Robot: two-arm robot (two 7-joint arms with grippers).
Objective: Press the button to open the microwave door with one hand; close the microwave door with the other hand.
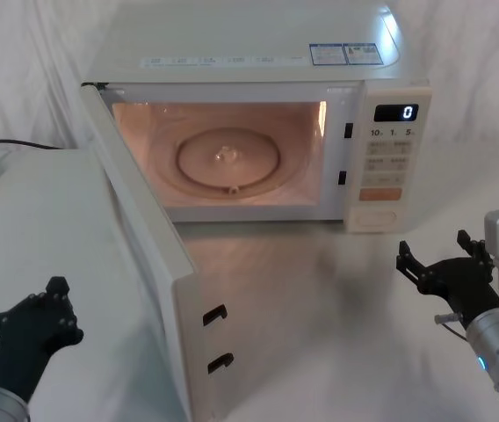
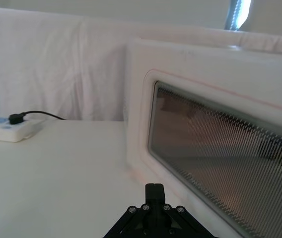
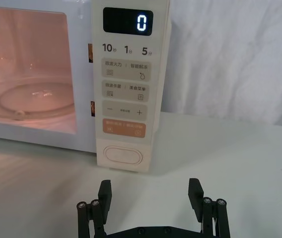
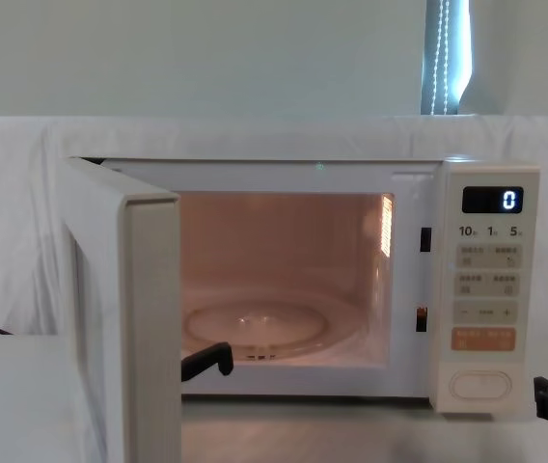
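Note:
The microwave door stands wide open, swung out to the left, and the lit cavity with its glass turntable shows. My left gripper is shut and sits low at the left, on the door's outer side, its tip just short of the door's dark window. The wide cream button is at the bottom of the control panel. My right gripper is open, level with the button and a short way in front of it, touching nothing. It shows low on the right in the head view.
A white power strip with a black cable lies on the table at the far left. Two black latch hooks stick out of the door's free edge. White cloth hangs behind the microwave. The panel display reads 0.

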